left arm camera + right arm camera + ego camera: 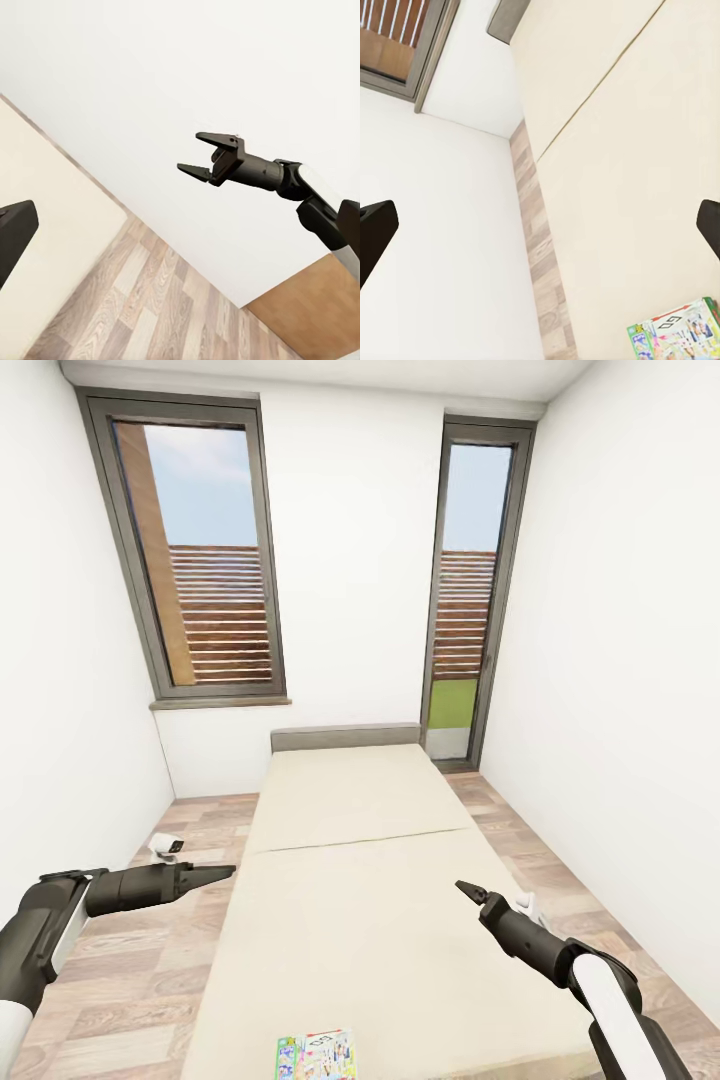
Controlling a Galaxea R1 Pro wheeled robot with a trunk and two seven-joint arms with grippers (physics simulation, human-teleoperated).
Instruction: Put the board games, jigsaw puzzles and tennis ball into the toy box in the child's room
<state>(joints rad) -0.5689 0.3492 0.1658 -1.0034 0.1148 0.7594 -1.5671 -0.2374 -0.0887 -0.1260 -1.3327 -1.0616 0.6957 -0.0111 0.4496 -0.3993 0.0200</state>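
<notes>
Bed (360, 860) with a bare beige mattress runs ahead between the robot's two raised arms in a narrow white room with a wood-plank floor (130, 1000). The left claw (222, 873) hangs over the floor just beside the mattress edge; its jaws are apart. The right claw (193, 154) hovers above the mattress, jaws apart and holding nothing. A white-green board game (318, 1055) lies flat on the mattress at its near end, below and well short of both claws. Two tall windows (205, 560) stand in the far wall, beyond the claws.
</notes>
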